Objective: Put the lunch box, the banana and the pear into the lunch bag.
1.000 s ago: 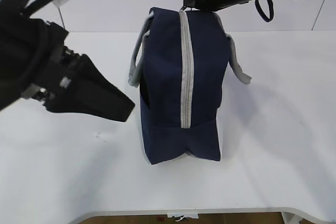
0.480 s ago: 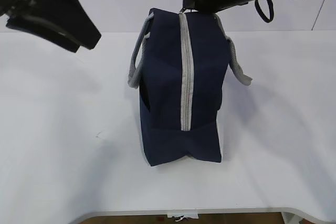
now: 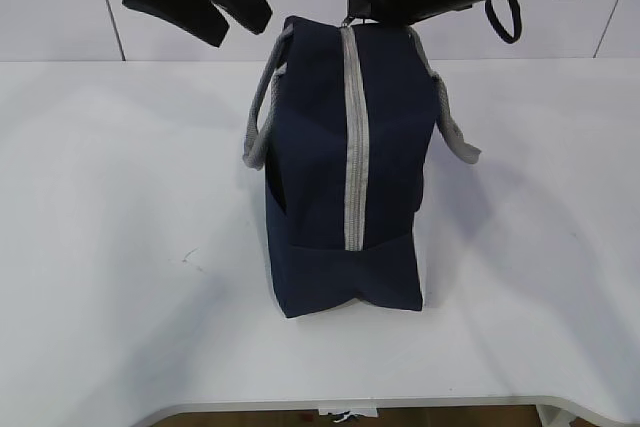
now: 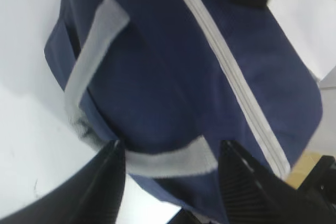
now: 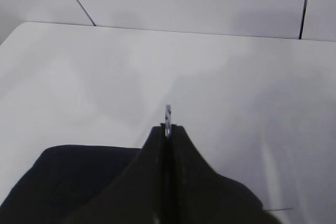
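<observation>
A smooth white tabletop with a rounded front edge (image 3: 120,277) is seen filling most of the exterior view. Behind it, a pale grey panelled wall (image 3: 60,17) is divided by thin dark seams. Soft shadows are cast on the surface by even, diffuse light. Below the front edge, a strip of brown floor (image 3: 250,419) is glimpsed.

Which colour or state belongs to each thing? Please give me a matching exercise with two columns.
Things:
1. lunch bag
2. zipper strip
3. left hand
4. right hand

Colour or state:
A. shut on the ring pull
B. navy blue
C. open, holding nothing
D. grey

Pairs: 1-B, 2-D, 3-C, 4-A.
</observation>
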You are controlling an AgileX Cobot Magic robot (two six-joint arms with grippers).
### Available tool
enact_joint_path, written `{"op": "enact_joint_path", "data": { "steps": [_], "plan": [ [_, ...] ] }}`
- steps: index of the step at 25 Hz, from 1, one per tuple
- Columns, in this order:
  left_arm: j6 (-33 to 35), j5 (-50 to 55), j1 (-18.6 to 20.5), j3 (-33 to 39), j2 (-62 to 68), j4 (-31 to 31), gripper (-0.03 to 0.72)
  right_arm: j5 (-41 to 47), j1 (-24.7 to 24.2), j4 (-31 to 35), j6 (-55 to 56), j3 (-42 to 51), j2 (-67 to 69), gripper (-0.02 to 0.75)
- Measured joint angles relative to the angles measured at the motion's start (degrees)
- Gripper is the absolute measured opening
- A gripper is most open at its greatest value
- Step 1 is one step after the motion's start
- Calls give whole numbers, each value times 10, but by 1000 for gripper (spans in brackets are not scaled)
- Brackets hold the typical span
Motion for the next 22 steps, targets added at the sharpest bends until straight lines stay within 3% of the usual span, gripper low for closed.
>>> {"op": "enact_joint_path", "data": {
  "steps": [11,20,22],
  "plan": [
    [-5,1,0,-97,102,-26,434,0,0,0,0,0,0,1],
    [-5,1,0,-104,135,-58,432,0,0,0,0,0,0,1],
    [-5,1,0,-104,151,-63,396,0,0,0,0,0,0,1]
  ]
}}
